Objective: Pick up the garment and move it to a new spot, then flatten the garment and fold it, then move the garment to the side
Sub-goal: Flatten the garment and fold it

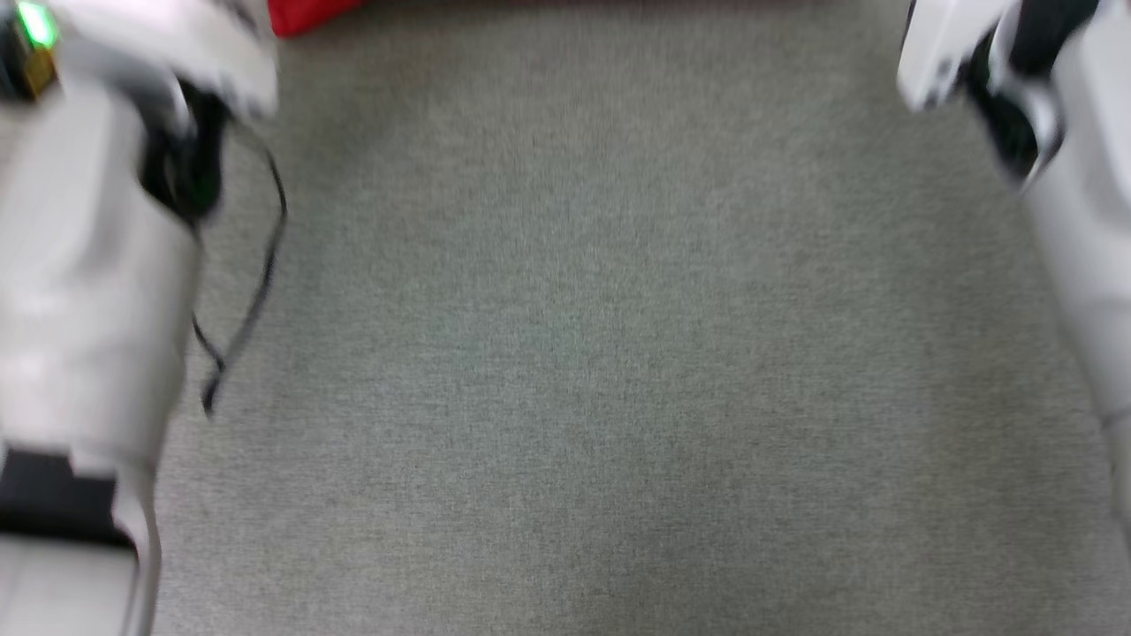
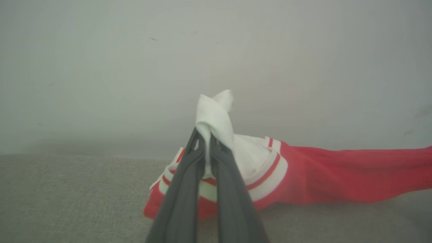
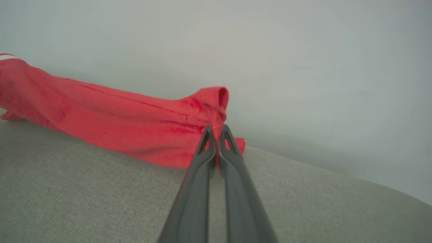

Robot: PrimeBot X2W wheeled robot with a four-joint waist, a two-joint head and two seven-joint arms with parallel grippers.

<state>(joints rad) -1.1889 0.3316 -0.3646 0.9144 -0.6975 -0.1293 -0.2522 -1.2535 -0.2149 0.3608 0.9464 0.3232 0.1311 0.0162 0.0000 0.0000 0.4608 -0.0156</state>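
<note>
The garment (image 2: 337,175) is gripped at two places, and both grips look chosen to stretch it out. The left tool (image 2: 206,143) is clenched on a white sleeve (image 2: 214,114), whose cloth stands up in a twisted peak past the fingertips. The striped trim (image 2: 270,172) lies just behind it. The right tool (image 3: 216,130) is closed on a red edge of the garment, where the cloth bunches into a small fold above the tips. Between the two tools the red body runs as a long band, with its lower side resting on the grey worktop (image 3: 84,202), close to the far edge and a pale wall (image 3: 303,50). I judge that this two-point hold keeps the cloth spread for carrying or laying flat. In the blurred head view a red corner (image 1: 305,13) shows at the top edge. The left forearm (image 1: 88,265) and right forearm (image 1: 1078,221) reach toward it over a wide stretch of worktop, which seems to me a suitable place for flattening.
</note>
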